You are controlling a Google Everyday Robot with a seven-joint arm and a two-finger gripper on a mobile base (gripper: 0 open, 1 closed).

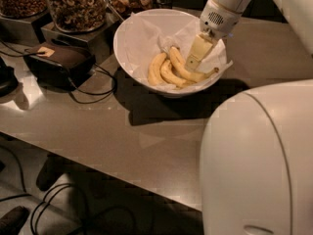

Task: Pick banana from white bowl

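The white bowl (117, 48), lined with crinkled white paper, stands at the back of the table. Three yellow bananas lie in it. The banana (195, 76) is the longest one, on the right, curved, with its thin stem pointing right toward the rim. My gripper (194, 60) reaches down into the bowl from the upper right. Its pale tip rests right over the middle of this banana and hides part of it. Two shorter bananas (156, 68) lie just to the left.
Glass jars of nuts (78, 4) stand behind the bowl at the left. A dark box (54, 60) with black cables sits left of the bowl. My white body (259, 160) fills the lower right. The table's front edge runs diagonally below.
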